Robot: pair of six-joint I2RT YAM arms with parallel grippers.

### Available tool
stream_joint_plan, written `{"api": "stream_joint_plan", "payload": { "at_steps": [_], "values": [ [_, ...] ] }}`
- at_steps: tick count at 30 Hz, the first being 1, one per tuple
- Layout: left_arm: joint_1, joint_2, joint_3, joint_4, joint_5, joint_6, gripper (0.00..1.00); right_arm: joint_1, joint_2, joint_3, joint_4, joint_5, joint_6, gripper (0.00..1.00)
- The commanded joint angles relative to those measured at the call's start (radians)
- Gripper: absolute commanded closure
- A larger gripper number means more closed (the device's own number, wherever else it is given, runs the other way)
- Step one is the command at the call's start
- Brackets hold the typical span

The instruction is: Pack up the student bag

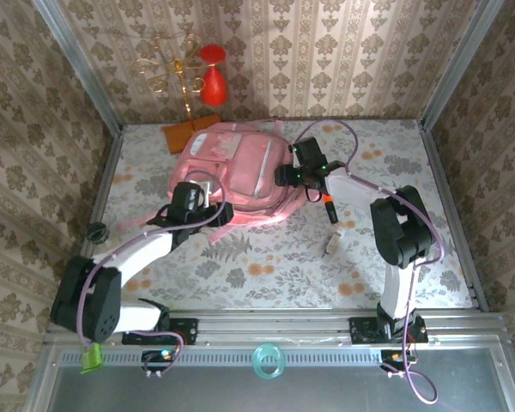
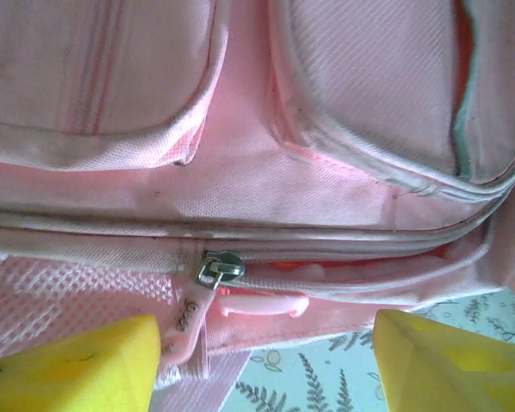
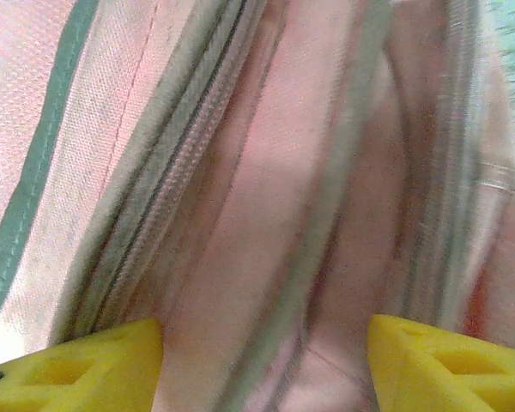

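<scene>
The student bag (image 1: pixel 232 163), pink with white-trimmed pockets, lies flat in the middle of the table. My left gripper (image 1: pixel 197 190) is at its near-left edge. In the left wrist view the bag (image 2: pixel 343 94) is seen up close. My left gripper (image 2: pixel 262 369) is open, with the metal zipper slider (image 2: pixel 219 268) and its pink pull tab (image 2: pixel 187 322) just ahead, the tab beside the left finger. My right gripper (image 1: pixel 290 174) is at the bag's right side. In the blurred right wrist view this gripper (image 3: pixel 262 365) stands open over the bag's zipper seams (image 3: pixel 180 189).
An orange marker (image 1: pixel 329 206) and a small pale object (image 1: pixel 330 245) lie on the table right of the bag. A brown flat item (image 1: pixel 189 136) sits behind it, with a gold stand and a red ornament (image 1: pixel 213 81) at the back wall. A black knob (image 1: pixel 97 232) rests at the left edge.
</scene>
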Motion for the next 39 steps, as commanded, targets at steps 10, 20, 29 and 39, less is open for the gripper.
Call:
{"api": "stream_joint_plan", "payload": {
  "at_steps": [10, 20, 29, 39],
  "values": [
    [0.221, -0.153, -0.027, -0.014, -0.091, -0.047, 0.27, 0.383, -0.097, -0.096, 0.155, -0.059, 0.291, 0.36],
    [0.311, -0.176, -0.035, 0.023, -0.071, -0.083, 0.26, 0.453, 0.154, 0.002, 0.34, -0.031, 0.515, 0.52],
    [0.327, -0.181, -0.042, 0.017, -0.041, -0.064, 0.26, 0.453, 0.267, 0.102, 0.339, -0.014, 0.513, 0.59],
    [0.33, -0.173, -0.043, 0.029, -0.013, -0.065, 0.26, 0.465, 0.264, 0.162, 0.159, 0.225, 0.464, 0.57]
  ]
}}
